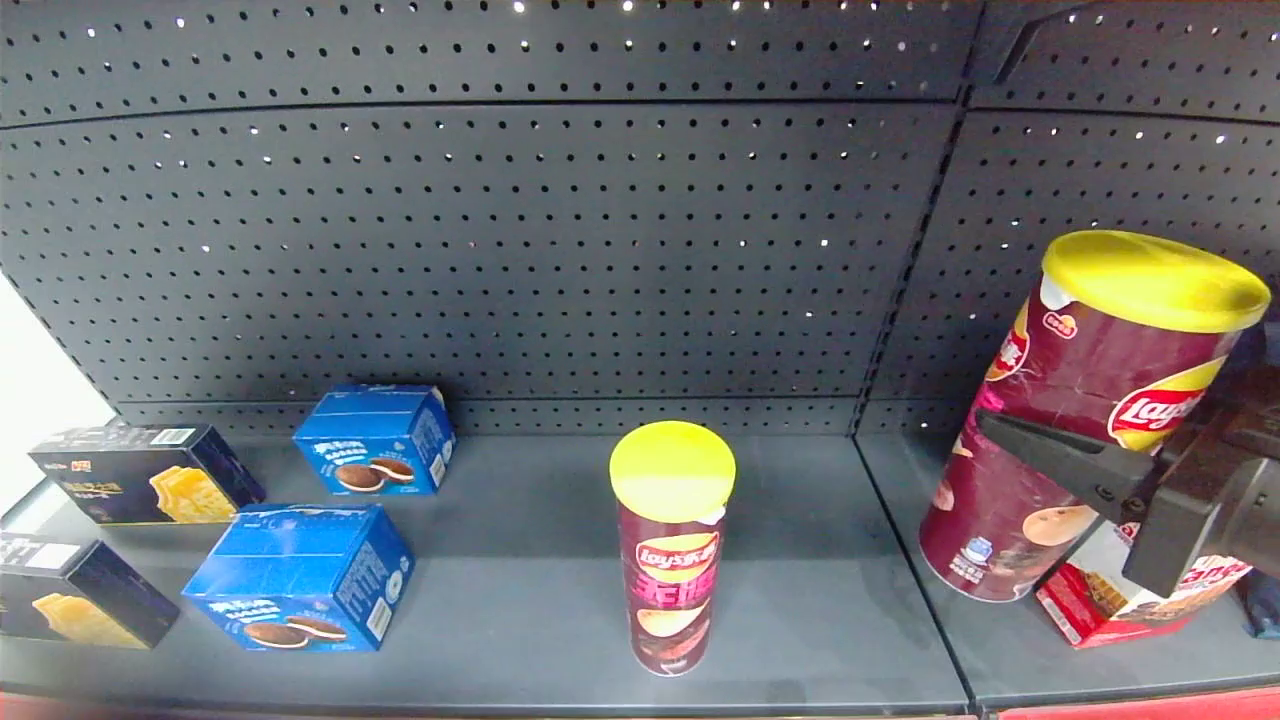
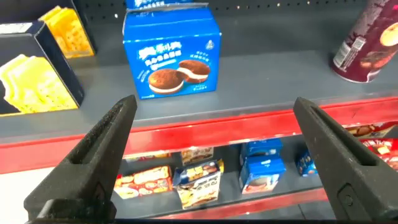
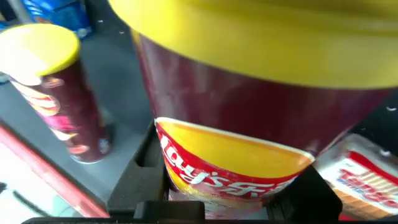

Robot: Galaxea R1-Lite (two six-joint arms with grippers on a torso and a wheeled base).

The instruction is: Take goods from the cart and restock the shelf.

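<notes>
Right gripper clamps the tilted chip can at the right end of the shelf, beside a red box. Bare floor runs left to the standing can. Left gripper gapes off the near edge.

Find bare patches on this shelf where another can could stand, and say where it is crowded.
Bare shelf lies between the blue boxes and the small can, between that can and the large can, and behind the small can to the pegboard. Crowded: the left end, blue boxes beside dark boxes, and the right end around the large can and red box.
</notes>
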